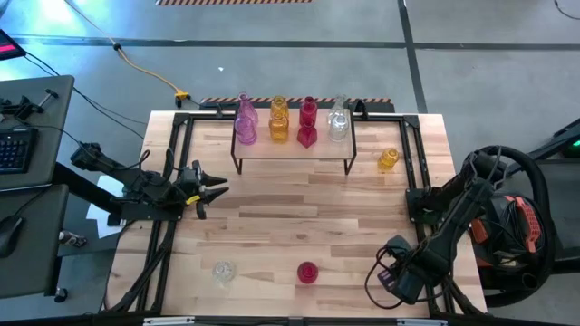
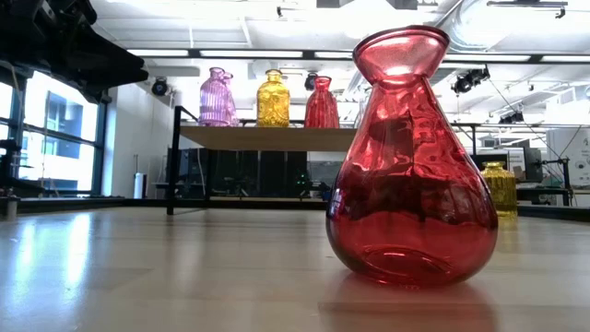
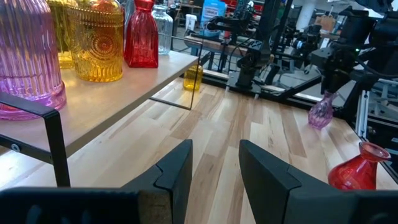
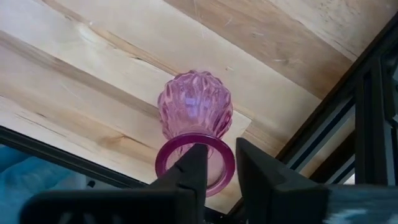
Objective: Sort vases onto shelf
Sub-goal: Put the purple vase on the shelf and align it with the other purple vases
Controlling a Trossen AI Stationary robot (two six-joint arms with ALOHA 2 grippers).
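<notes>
Two dark fingers of the right gripper (image 4: 216,163) straddled the rim of a pink faceted vase (image 4: 194,111) at the lower middle of the right wrist frame, one inside the mouth, one outside, nearly closed on the glass lip; whether they truly pinched it I could not tell. Its long axis ran straight away from the jaws toward the tabletop (image 4: 124,56). In the overhead frame this arm sat lower right, the shelf (image 1: 292,145) upper centre; the left gripper (image 1: 210,188), half open and empty, waited mid-left.
</notes>
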